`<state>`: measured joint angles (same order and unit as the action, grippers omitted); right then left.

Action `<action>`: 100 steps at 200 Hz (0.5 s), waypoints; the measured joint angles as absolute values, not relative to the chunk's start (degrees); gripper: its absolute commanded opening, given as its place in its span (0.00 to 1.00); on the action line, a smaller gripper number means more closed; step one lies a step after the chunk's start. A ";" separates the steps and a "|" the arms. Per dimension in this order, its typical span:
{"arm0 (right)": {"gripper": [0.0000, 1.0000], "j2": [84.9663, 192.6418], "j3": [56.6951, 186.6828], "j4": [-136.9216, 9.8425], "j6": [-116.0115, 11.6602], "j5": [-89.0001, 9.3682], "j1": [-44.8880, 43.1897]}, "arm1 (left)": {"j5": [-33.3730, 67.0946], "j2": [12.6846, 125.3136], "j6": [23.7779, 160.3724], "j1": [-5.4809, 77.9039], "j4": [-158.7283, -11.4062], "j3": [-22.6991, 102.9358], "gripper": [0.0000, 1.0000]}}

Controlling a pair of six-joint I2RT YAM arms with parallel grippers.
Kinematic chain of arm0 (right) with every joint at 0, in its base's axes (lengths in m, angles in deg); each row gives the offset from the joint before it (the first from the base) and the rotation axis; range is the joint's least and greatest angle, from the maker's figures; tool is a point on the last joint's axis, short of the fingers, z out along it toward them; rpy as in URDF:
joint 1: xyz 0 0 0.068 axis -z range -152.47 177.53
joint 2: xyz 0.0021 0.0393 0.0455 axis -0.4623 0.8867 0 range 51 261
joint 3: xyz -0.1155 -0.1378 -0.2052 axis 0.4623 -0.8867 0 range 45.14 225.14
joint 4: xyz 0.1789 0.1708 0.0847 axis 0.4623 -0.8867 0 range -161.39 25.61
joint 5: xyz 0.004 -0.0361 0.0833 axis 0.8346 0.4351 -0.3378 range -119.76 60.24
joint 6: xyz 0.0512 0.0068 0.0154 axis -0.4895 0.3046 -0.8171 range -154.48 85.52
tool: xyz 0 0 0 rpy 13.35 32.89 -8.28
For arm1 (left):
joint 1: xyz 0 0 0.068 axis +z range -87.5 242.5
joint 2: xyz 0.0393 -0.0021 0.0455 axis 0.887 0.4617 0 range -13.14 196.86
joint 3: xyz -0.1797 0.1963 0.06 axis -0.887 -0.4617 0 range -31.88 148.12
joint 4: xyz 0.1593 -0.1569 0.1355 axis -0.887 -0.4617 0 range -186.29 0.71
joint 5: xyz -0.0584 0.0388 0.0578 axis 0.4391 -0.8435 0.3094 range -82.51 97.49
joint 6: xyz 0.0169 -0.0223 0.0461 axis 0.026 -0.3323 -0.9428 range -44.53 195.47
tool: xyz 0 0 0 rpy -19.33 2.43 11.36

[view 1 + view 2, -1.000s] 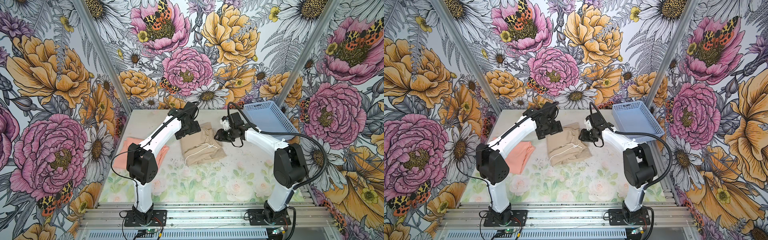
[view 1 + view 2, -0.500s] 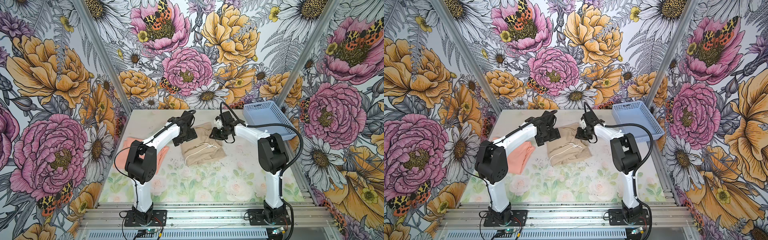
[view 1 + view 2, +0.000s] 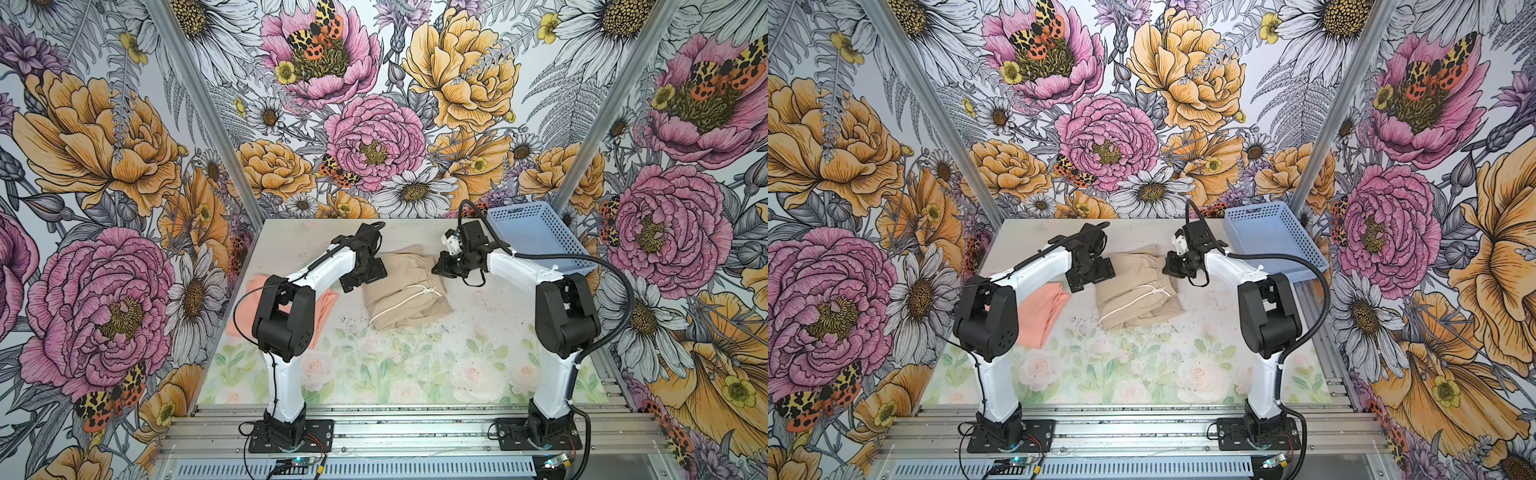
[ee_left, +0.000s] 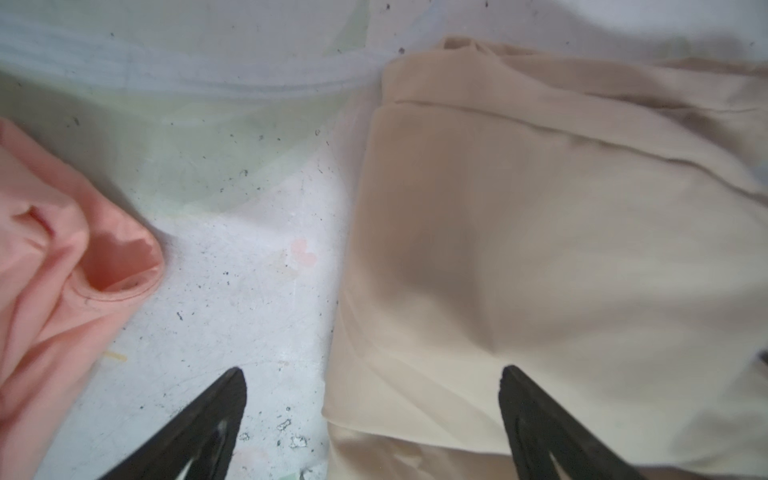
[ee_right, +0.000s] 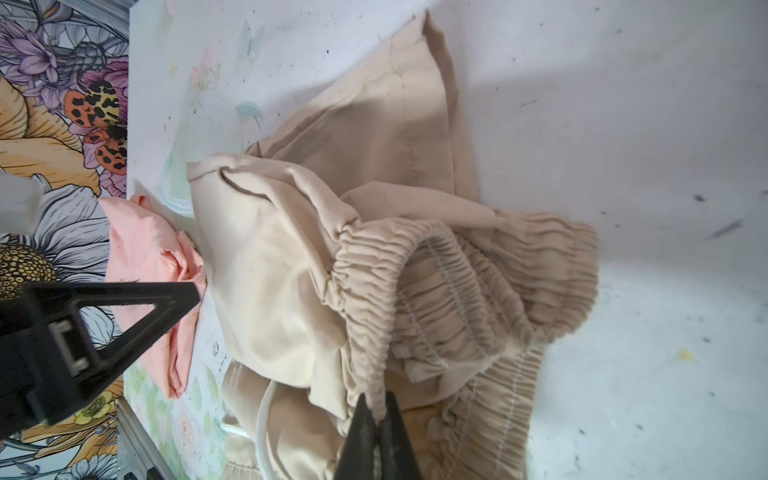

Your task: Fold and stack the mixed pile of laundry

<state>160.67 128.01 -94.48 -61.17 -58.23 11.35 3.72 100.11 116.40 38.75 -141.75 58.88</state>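
The right gripper (image 5: 376,405) clenches the beige garment (image 3: 405,291); left gripper (image 4: 372,374) released over its edge, basket (image 3: 536,210) near.

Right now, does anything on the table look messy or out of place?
Yes. The beige garment is loosely folded: its waistband bunches up where the right gripper pinches it, and the drawstring trails across the top. The peach shirt lies crumpled apart, not stacked.

beige-tan garment (image 3: 399,270) with white drawstring (image 3: 405,298), peach-pink T-shirt (image 3: 1040,316), light blue perforated basket (image 3: 536,237), pink-and-orange floral walls (image 3: 374,137), pale floral table (image 3: 374,374)
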 measured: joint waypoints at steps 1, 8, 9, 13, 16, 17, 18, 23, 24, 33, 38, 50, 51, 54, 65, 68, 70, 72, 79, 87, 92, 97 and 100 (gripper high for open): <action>0.00 160.47 127.85 -94.41 -61.11 -58.32 11.46 | 3.74 100.17 116.35 38.75 -141.75 58.90 0.94; 0.00 159.58 127.24 -94.24 -60.89 -58.65 11.90 | 3.74 100.85 116.02 38.78 -141.73 59.18 0.94; 0.00 159.42 127.13 -94.17 -60.89 -58.76 11.98 | 3.74 100.92 116.00 38.78 -141.73 59.23 0.94; 0.00 158.99 126.83 -94.08 -60.67 -58.82 12.24 | 3.81 101.33 115.94 38.80 -141.67 59.32 0.94; 0.00 158.64 126.48 -93.93 -60.52 -59.04 12.51 | 3.89 101.55 115.89 38.80 -141.67 59.45 0.93; 0.00 158.57 126.41 -93.91 -60.47 -59.06 12.55 | 3.94 101.66 115.83 38.80 -141.69 59.49 0.93; 0.00 158.53 126.35 -93.89 -60.43 -59.06 12.59 | 3.94 101.75 115.81 38.80 -141.71 59.51 0.93; 0.00 158.13 125.86 -93.65 -60.26 -59.15 12.97 | 4.07 102.14 115.76 38.80 -141.69 59.67 0.93; 0.00 158.05 125.73 -93.62 -60.23 -59.17 13.05 | 4.11 102.23 115.74 38.80 -141.69 59.71 0.93; 0.00 157.72 124.82 -93.25 -59.97 -59.22 13.67 | 4.27 102.84 115.59 38.80 -141.67 59.93 0.92; 0.00 157.72 124.33 -93.01 -59.82 -59.22 13.93 | 4.40 103.06 115.57 38.80 -141.67 59.99 0.92; 0.00 157.81 123.00 -92.66 -59.36 -59.04 14.56 | 4.57 103.56 115.54 38.80 -141.71 60.17 0.91; 0.00 157.83 122.85 -92.68 -59.36 -58.95 14.63 | 4.57 103.61 115.52 38.80 -141.69 60.19 0.91; 0.00 157.89 122.56 -92.71 -59.19 -58.87 14.82 | 4.62 103.69 115.52 38.80 -141.67 60.26 0.91; 0.00 158.29 121.89 -92.75 -58.90 -58.41 15.30 | 4.86 104.02 115.50 38.80 -141.73 60.41 0.91; 0.00 158.40 121.78 -92.66 -58.77 -58.17 15.50 | 4.92 104.13 115.48 38.80 -141.71 60.47 0.91; 0.00 158.46 121.69 -92.60 -58.77 -58.04 15.55 | 4.99 104.17 115.48 38.78 -141.71 60.52 0.90; 0.00 158.57 121.65 -92.55 -58.70 -57.88 15.61 | 5.03 104.26 115.43 38.78 -141.69 60.58 0.91; 0.00 158.94 121.43 -92.27 -58.51 -57.01 15.98 | 5.16 104.50 115.37 38.78 -141.71 60.82 0.90; 0.00 159.32 121.41 -92.25 -58.31 -56.05 16.38 | 5.40 104.79 115.35 38.78 -141.69 61.04 0.90; 0.00 159.51 121.41 -92.07 -58.20 -55.48 16.64 | 5.47 104.92 115.30 38.73 -141.69 61.13 0.90; 0.00 159.86 121.41 -91.90 -58.01 -54.95 16.86 | 5.51 105.07 115.15 38.73 -141.67 61.17 0.90; 0.00 160.04 121.43 -91.77 -57.90 -54.58 17.03 | 5.58 105.14 115.11 38.73 -141.67 61.20 0.90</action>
<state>160.04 121.43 -91.77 -57.90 -54.58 17.03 5.58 105.14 115.11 38.73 -141.67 61.20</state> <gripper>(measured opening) 0.055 0.905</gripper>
